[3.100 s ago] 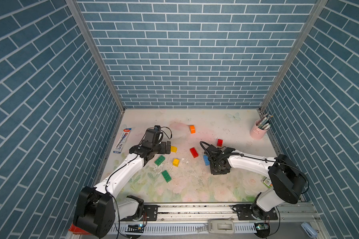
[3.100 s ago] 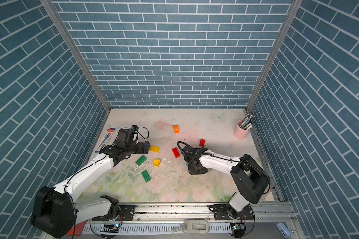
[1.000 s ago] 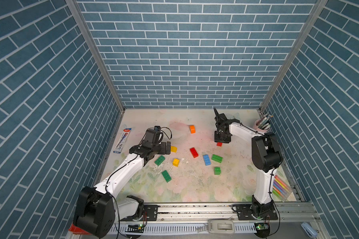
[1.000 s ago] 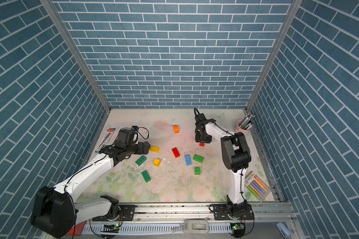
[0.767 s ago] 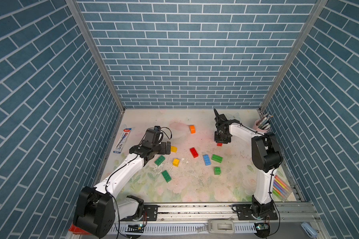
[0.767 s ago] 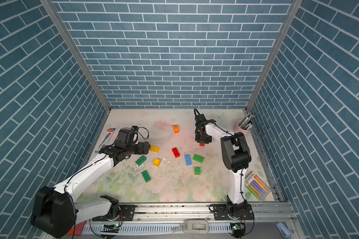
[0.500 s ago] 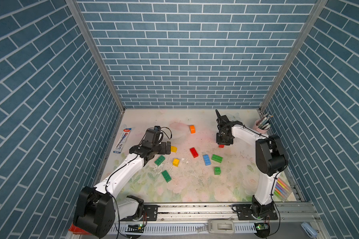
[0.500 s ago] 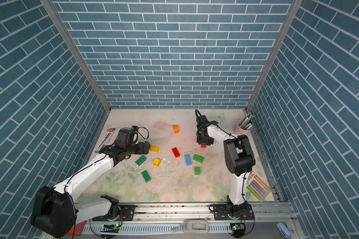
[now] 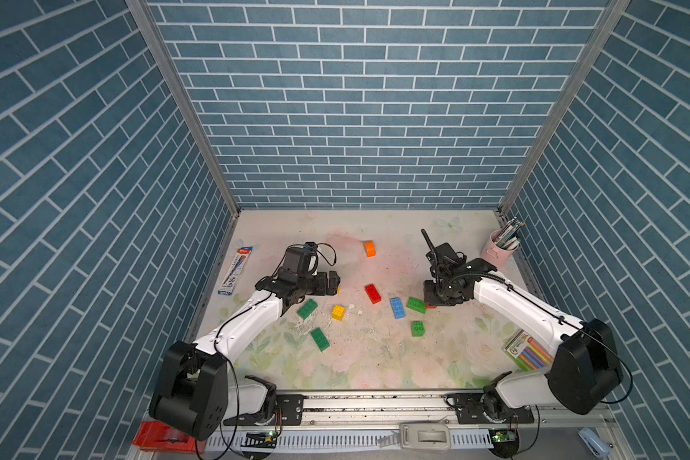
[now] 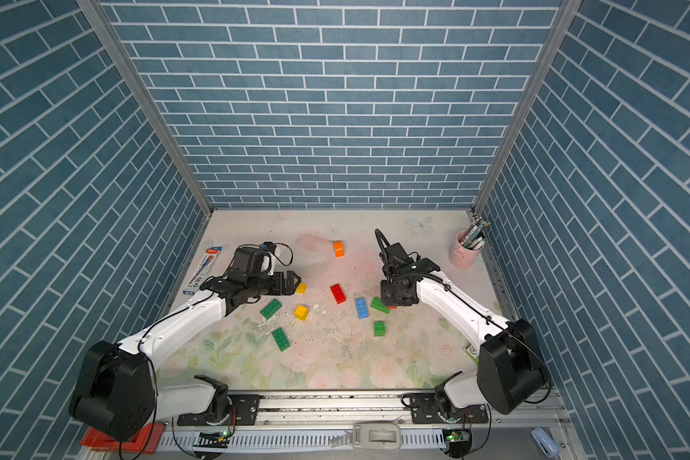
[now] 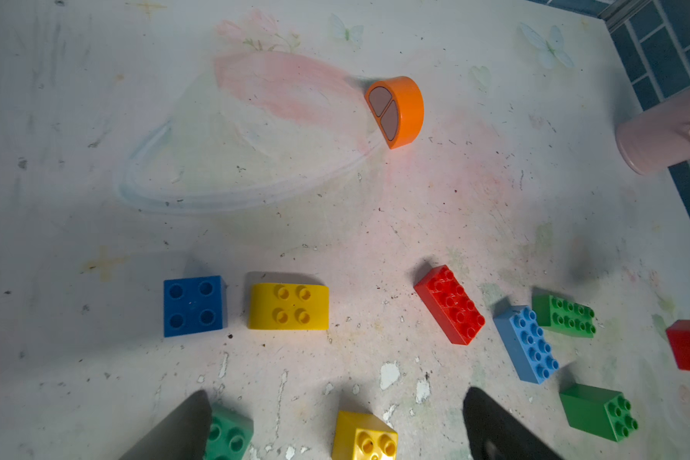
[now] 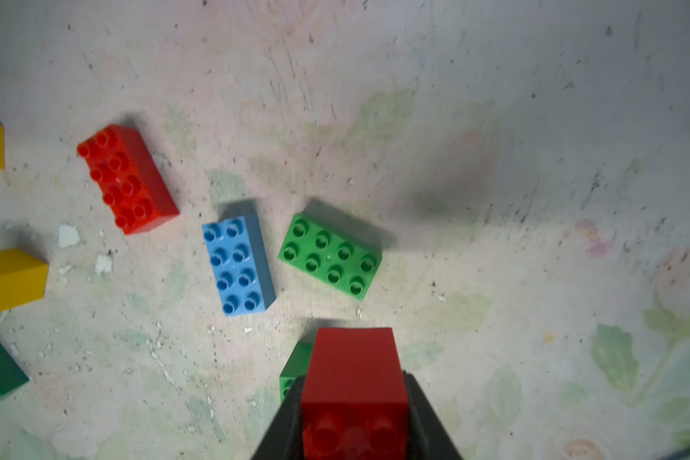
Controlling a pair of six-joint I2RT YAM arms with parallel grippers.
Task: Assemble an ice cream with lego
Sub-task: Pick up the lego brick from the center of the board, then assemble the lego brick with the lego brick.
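The right pincer was clenched on the small red brick, held above the desk at about 3 o'clock, just beside the green oblong brick, probably to seat it on a base. The left pincer hung fully released near 10 o'clock. A second before, the right pincer sat farther back, near 2 o'clock.

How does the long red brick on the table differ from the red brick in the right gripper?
The long red brick is oblong with eight studs; the held red brick is shorter, squarish. The long red brick lies free on the table, studs up; the held red brick is clamped in the right gripper, studs toward its wrist camera. Both are red, studded lego.
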